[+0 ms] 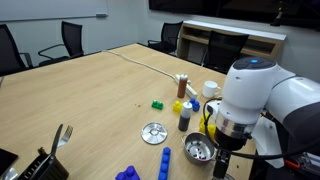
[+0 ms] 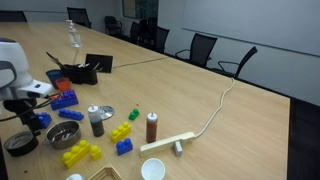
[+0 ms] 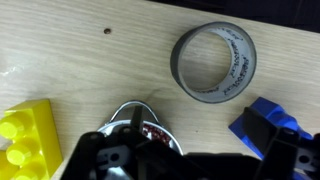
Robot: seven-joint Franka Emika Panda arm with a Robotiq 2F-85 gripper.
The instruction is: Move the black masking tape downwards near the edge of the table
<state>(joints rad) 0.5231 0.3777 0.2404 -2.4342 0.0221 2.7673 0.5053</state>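
Observation:
The black masking tape (image 3: 213, 62) lies flat on the table (image 3: 90, 60), hollow centre up, and nothing touches it. In an exterior view the tape (image 2: 19, 143) sits near the table's front edge, just below my gripper (image 2: 28, 122). In the wrist view my gripper (image 3: 180, 162) fills the bottom as a dark mass. Its jaws stand apart, open, with nothing between them. In an exterior view the gripper (image 1: 222, 163) hangs low by the table's near edge and hides the tape.
A metal bowl (image 3: 140, 122) (image 2: 62, 133) lies close beside the tape, with a blue block (image 3: 265, 125) and a yellow block (image 3: 25, 140) nearby. Further off are a silver disc (image 1: 153, 132), a dark container (image 1: 185, 115), a brown bottle (image 1: 182, 88), a white cup (image 1: 210, 90) and scattered blocks.

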